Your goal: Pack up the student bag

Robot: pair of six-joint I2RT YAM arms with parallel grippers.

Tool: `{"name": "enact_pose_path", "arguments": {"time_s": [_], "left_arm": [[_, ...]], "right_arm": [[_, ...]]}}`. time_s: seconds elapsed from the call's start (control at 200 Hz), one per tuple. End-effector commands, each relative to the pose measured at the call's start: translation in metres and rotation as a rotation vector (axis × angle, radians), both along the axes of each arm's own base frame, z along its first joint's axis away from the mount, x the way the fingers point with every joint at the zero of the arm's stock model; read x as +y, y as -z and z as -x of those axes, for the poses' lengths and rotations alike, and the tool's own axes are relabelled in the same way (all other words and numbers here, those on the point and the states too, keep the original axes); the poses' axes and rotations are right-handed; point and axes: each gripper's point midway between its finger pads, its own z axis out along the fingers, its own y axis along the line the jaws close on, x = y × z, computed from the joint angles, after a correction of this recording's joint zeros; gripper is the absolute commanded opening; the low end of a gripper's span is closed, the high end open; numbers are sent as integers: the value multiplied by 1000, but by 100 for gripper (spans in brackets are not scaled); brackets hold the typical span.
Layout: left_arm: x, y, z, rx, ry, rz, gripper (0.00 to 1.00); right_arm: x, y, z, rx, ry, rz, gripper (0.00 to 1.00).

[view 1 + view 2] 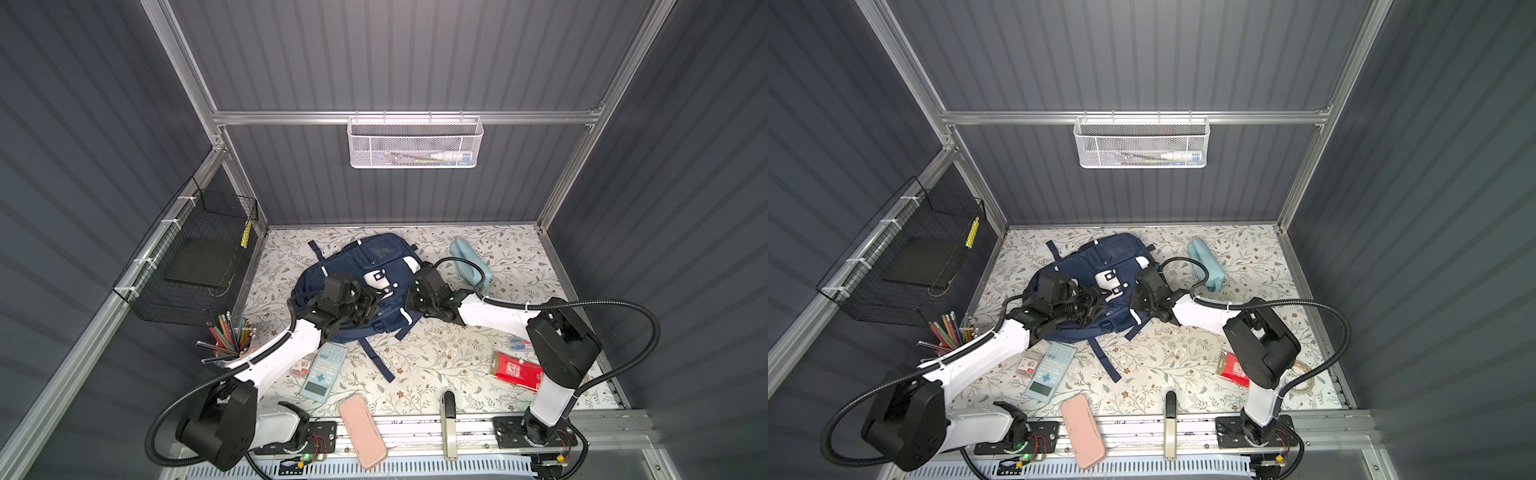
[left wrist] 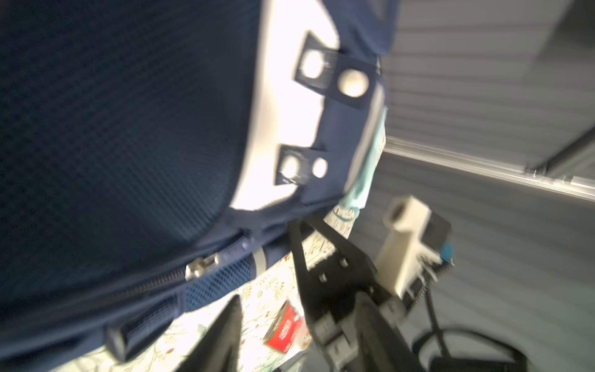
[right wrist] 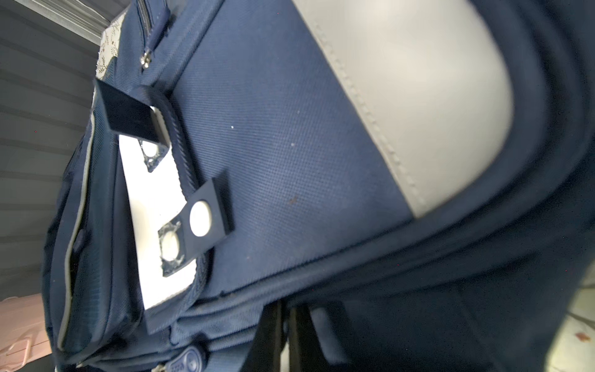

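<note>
The student bag (image 1: 365, 257) lies flat on the desk (image 1: 436, 353), toward 11 o'clock from the desk's middle, front pockets up, straps trailing toward 6 o'clock. Nothing looks packed yet: the calculator (image 1: 324, 370) sits at the bag's 7 o'clock, the pink case (image 1: 362, 430) at 6 o'clock on the desk's front edge, the red packet (image 1: 517, 370) at 4 o'clock, and the light blue pouch (image 1: 471, 262) at 2 o'clock. All 4 lie outside the bag.

You appear to be at the opening step. Your left gripper (image 1: 374, 303) hangs over the bag's lower front with its jaws apart and nothing between them. In the left wrist view the metal zipper pull (image 2: 201, 265) lies just beside those jaws, and that zip looks closed. Your right gripper (image 1: 413, 301) is closed tight against the bag's 3 o'clock edge. It may be pinching a fold of fabric there, but the right wrist view does not settle that.

The next move likely calls for bringing the left jaws onto the zipper pull, closing on it squarely, then drawing it along the track while the right side anchors the bag. The pull is small and the fabric slack, so expect a slip if you close off-centre.
</note>
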Motion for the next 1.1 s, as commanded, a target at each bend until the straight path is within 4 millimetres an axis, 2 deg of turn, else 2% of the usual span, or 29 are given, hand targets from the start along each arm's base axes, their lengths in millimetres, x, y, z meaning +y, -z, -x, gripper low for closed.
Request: {"name": "enact_pose_path", "arguments": {"time_s": [0.0,0.255,0.385,0.555,0.645,0.715,0.82,0.871,0.941,0.996,1.096], "left_arm": [[-7,12,-5,64,-106,122,50],[-12,47,-2,195,-122,71,51],[-11,68,1,226,-120,53,50],[0,88,-4,222,-114,-42,39],[-11,87,-5,226,-49,-24,35],[-17,85,8,251,10,-48,33],[-1,81,34,256,10,-120,34],[11,76,40,238,-10,-162,36],[27,69,45,208,-37,-217,44],[29,68,48,210,-45,-212,47],[22,63,44,190,-43,-159,51]], "right_arm": [[-2,15,21,42,-33,48,2],[4,17,25,20,-55,70,1],[0,20,28,23,-48,64,0],[-9,21,38,35,-42,64,0],[-11,26,43,51,-43,56,0],[-14,30,44,53,-34,67,0],[-14,31,41,45,-35,77,0],[-12,31,40,43,-38,76,0],[-8,33,39,48,-47,73,0],[-6,33,39,51,-52,68,0],[-6,34,40,56,-54,65,0]]}}
